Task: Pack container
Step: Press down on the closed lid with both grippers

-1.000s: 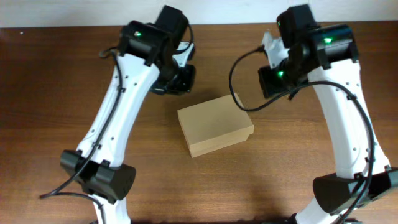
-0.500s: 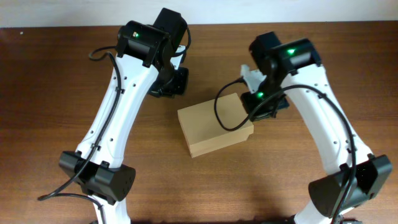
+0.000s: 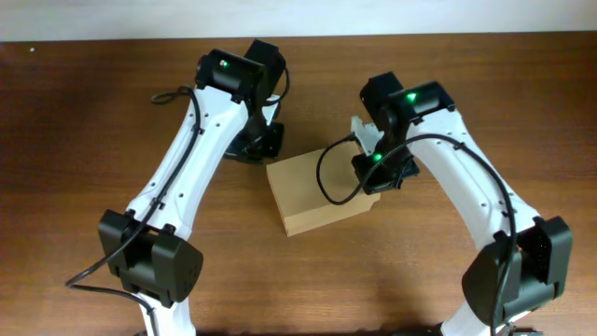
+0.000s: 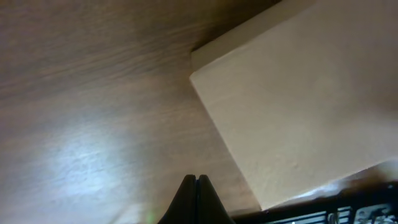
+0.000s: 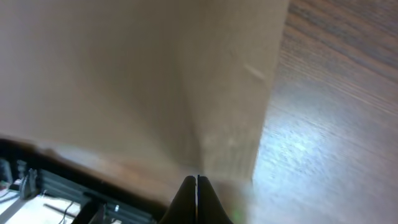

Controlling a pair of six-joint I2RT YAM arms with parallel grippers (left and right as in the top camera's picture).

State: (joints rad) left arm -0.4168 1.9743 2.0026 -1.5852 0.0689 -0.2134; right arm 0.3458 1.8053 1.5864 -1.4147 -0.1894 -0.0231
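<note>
Right claw (image 5: pixel 197 180), closed, at container (image 3: pixel 322 191) end

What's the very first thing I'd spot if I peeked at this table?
A plain tan cardboard box, closed, sits in the middle of the brown wooden table. Two white robot arms lean in over it from both sides. The left gripper is shut by the box's far left corner, and the right gripper is shut at its right end.
</note>
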